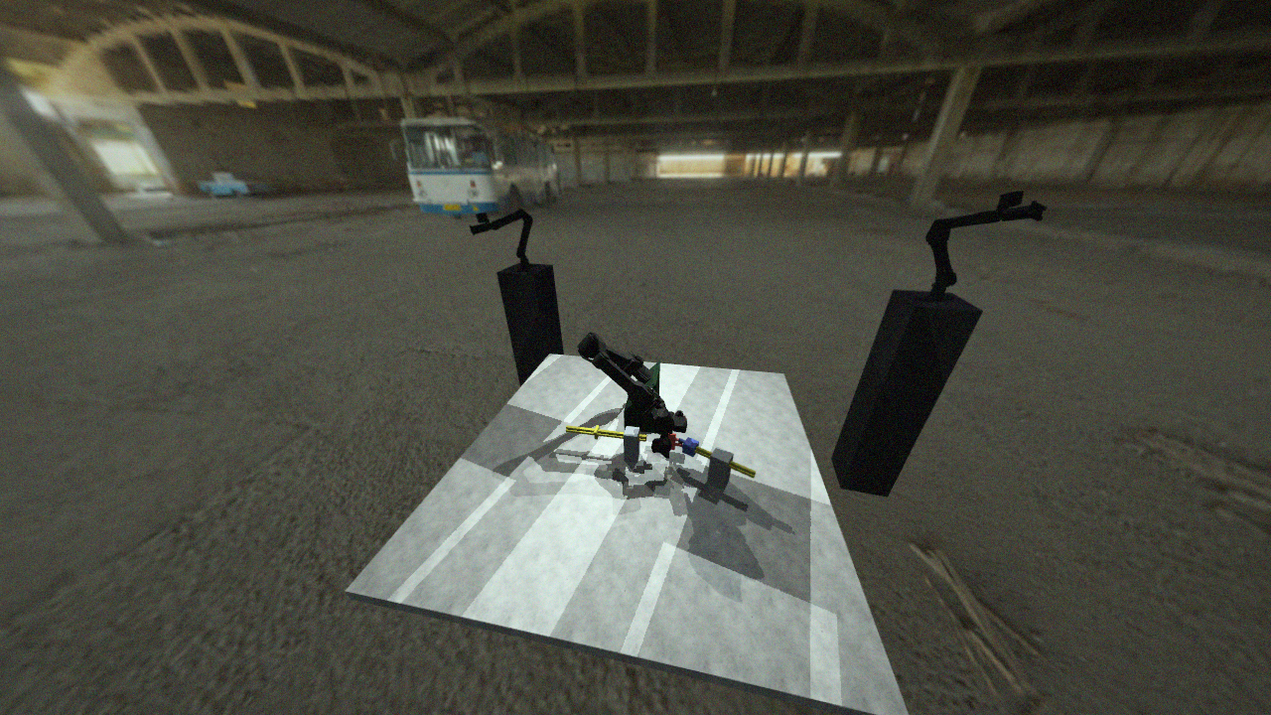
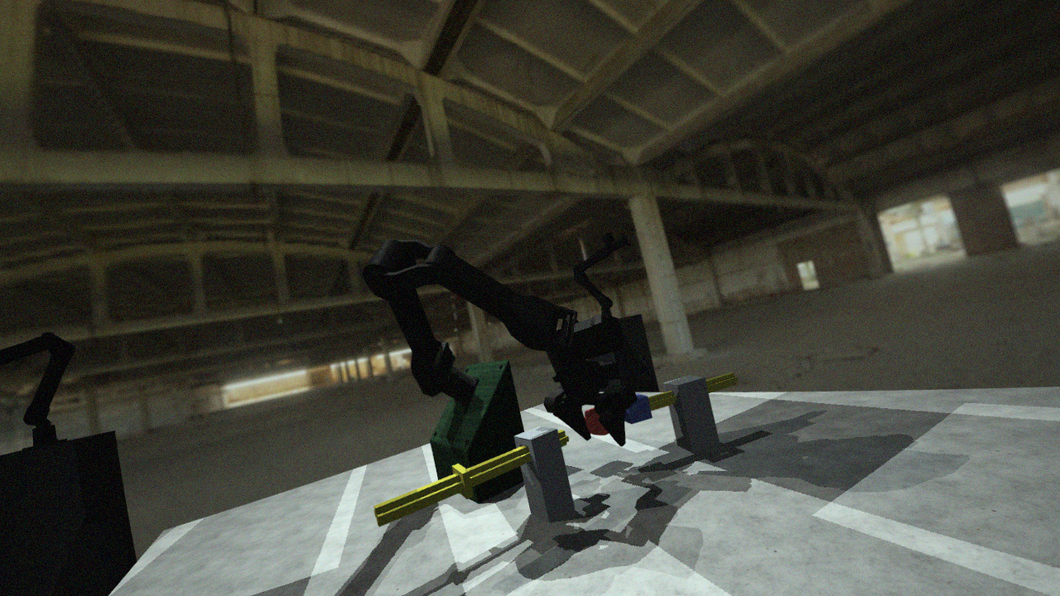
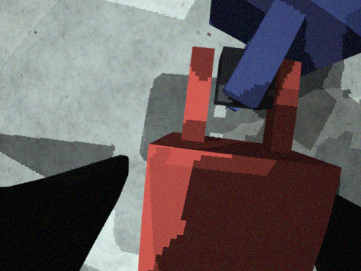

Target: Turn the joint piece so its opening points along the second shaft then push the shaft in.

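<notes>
The red joint piece [image 1: 672,440] [image 2: 595,421] [image 3: 241,218] hangs on hinges at the blue yoke [image 1: 690,446] [image 2: 638,409] [image 3: 267,53], on the fixed yellow shaft [image 1: 743,468] [image 2: 720,382] in its grey block [image 1: 719,476] [image 2: 695,418]. My gripper [image 2: 606,439] [image 3: 213,177] is open, its fingers on either side of the red piece. A gap shows at the left finger in the wrist view; the right finger is partly hidden behind the piece. The second yellow shaft [image 1: 582,430] [image 2: 415,497] pokes slightly through its grey block [image 1: 632,449] [image 2: 546,485]; its collar [image 2: 462,480] stands off from that block.
The arm's green base [image 2: 474,422] stands behind the second shaft. Two black pedestals [image 1: 531,315] [image 1: 907,391] with other arms stand beyond the table [image 1: 533,569]. Patchy shadows and light bands cross the table top.
</notes>
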You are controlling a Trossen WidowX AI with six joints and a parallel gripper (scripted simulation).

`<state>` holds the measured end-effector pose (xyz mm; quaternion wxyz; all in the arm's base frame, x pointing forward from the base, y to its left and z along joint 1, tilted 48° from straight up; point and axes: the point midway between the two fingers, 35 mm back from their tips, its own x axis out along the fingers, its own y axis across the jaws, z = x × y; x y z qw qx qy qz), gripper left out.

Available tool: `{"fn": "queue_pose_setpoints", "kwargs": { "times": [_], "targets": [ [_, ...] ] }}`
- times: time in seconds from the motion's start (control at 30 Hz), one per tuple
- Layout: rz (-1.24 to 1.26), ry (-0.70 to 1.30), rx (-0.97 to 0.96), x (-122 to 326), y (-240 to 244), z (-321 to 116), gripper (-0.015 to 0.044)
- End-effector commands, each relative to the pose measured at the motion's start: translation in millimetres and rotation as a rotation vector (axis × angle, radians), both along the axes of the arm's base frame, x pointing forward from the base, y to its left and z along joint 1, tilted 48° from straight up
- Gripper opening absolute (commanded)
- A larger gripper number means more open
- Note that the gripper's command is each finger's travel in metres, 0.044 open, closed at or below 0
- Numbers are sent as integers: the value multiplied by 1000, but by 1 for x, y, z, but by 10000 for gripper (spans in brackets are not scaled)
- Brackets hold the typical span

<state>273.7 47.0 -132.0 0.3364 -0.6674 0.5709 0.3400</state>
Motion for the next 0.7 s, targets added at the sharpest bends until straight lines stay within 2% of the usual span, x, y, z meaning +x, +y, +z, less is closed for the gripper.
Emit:
{"fn": "queue_pose_setpoints", "kwargs": {
  "times": [0.0,0.37,0.67],
  "targets": [
    [0,0,0,0,0,0,440],
    [-7,3,-19,-1,1,0,440],
    [-48,-5,-291,-6,12,7,440]
  ]
}}
